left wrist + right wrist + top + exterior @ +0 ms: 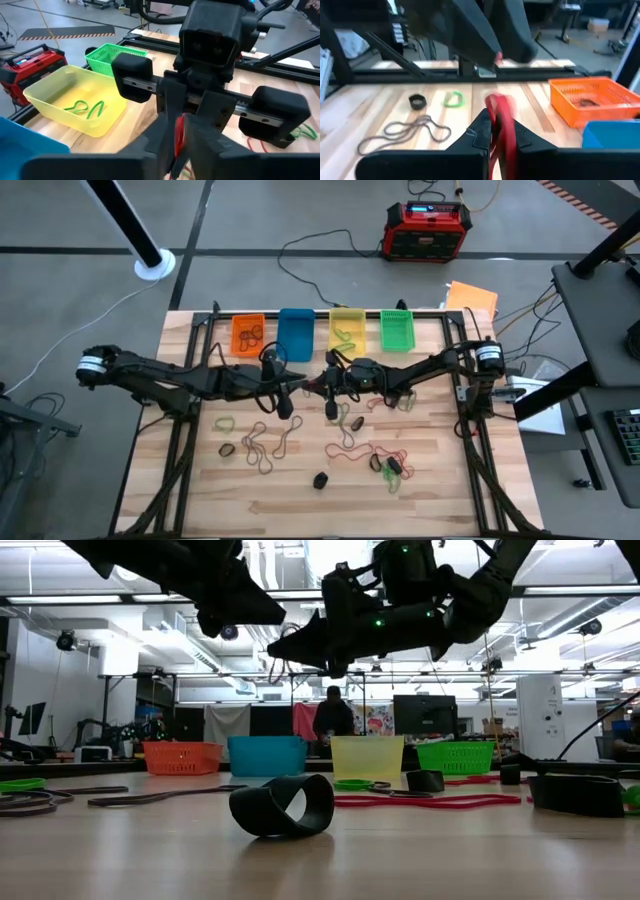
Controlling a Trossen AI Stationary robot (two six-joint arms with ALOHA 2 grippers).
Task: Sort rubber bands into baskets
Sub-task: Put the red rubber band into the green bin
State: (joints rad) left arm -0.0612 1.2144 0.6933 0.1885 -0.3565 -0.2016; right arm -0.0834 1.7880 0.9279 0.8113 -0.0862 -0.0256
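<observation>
Both arms meet over the table's centre, raised clear of the wood. The right gripper (495, 132) is clamped on a red band (501, 125), which stands up between its fingertips. The left gripper (176, 150) faces it at close quarters; the same red band shows in the narrow gap between its fingers (150, 145), which look slightly parted. Whether the left gripper has any hold on the band cannot be told.

Four baskets line the table's 12 o'clock edge: orange (248, 332), blue (296, 332), yellow (347, 328) and green (397, 329). Loose bands (262, 442) lie scattered from 6 to 8 o'clock of the grippers, more red ones (372, 450) toward 4 o'clock, and a black band (320, 479) near 6 o'clock.

Risks, as judged:
- Double grip. If both grippers pinch the band and draw apart, it stretches, then snaps free and flies off the table or into the wrong basket.
- Contact. The two grippers sit very near each other; a small error in either path could knock them together.
- Thin purchase. The band is floppy and held by one edge; a quick swing toward the baskets could shake it loose.
- Wrong bin. The baskets stand side by side; a release near a shared wall could drop it next door.
</observation>
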